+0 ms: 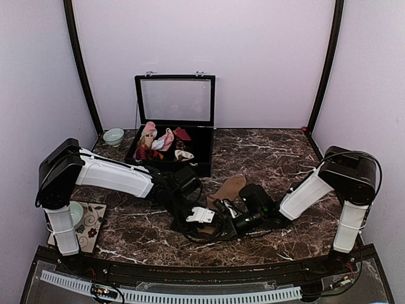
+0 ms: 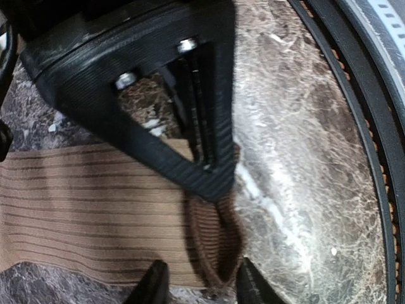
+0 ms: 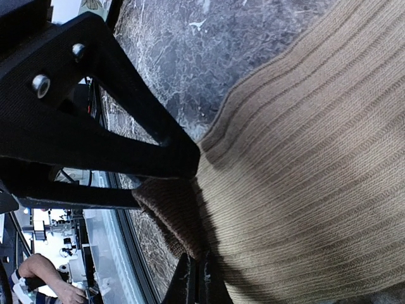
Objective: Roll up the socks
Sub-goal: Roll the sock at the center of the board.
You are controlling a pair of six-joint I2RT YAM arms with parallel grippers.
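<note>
A tan-brown ribbed sock (image 1: 229, 188) lies flat on the marble table, its darker brown cuff (image 2: 215, 231) folded up into a loop at the near end. My left gripper (image 2: 202, 288) stands partly open astride that cuff, one fingertip (image 2: 154, 285) over the flat tan part and the other at the cuff's outer edge. My right gripper (image 3: 197, 282) is shut, pinching the cuff's edge (image 3: 174, 215). In the left wrist view its black finger (image 2: 190, 126) reaches over the sock. In the top view both grippers meet low over the sock's near end, left gripper (image 1: 205, 218), right gripper (image 1: 229, 214).
A black box (image 1: 171, 166) with its glass lid raised stands at the back, holding pink-and-white (image 1: 150, 133) and dark red sock bundles. A pale green bowl (image 1: 114, 135) sits left of it. A second bowl (image 1: 77, 214) rests on a patterned mat (image 1: 93, 227) by the left arm's base.
</note>
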